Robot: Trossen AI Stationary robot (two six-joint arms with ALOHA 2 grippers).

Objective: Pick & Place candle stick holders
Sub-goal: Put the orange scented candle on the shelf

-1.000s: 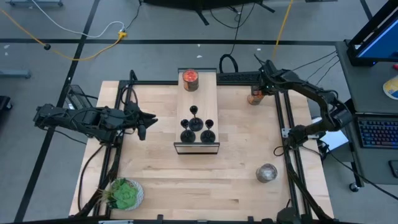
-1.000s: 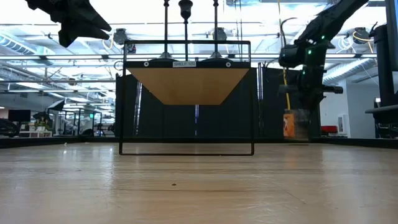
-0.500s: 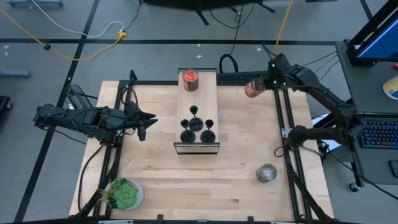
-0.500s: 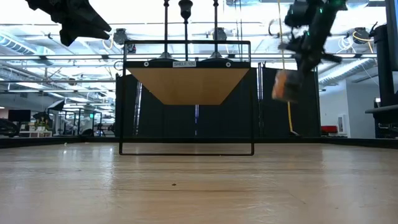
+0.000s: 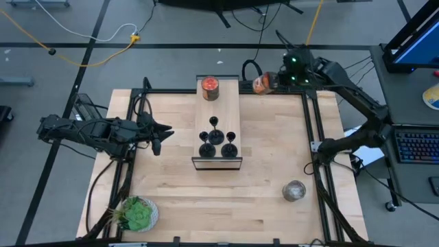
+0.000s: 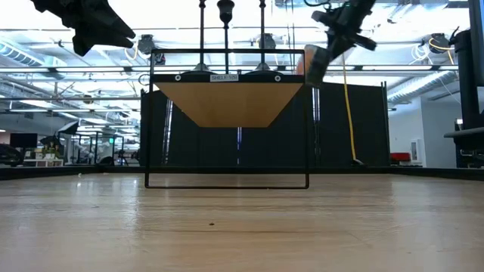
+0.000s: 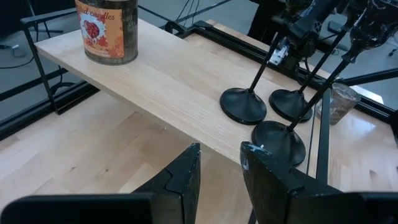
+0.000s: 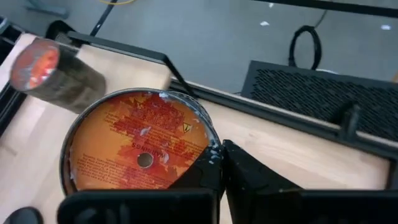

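Note:
Three black candle stick holders [image 5: 214, 140] stand by their round bases on the raised wooden shelf [image 5: 218, 106]; the left wrist view shows those bases [image 7: 244, 104]. At the shelf's far end stands a glass jar with red-orange contents [image 5: 210, 85]. My right gripper [image 5: 274, 81] is shut on a second such jar [image 5: 261, 84], high above the table's far edge, right of the shelf. My left gripper [image 5: 156, 140] hovers left of the shelf, open, with nothing between its fingers [image 7: 186, 177]. My right gripper pinches the jar's rim [image 8: 208, 152] at the edge of its round orange face, between its two shut fingers [image 8: 239, 168]. The fingers come slanting down from the table's right. The jar [image 6: 314, 62] is lifted clear and hangs tilted below the gripper.
A clear greyish glass jar [image 5: 294, 191] stands at the near right of the table. A green plant [image 5: 137, 213] sits at the near left corner. The black frame of the shelf [image 6: 227, 181] rises in the table's middle.
My right gripper has risen from the table's far right corner with the jar and swung toward the table's left, along the far edge toward the shelf. The jar, which stood on the table, is now lifted clear and tipped.

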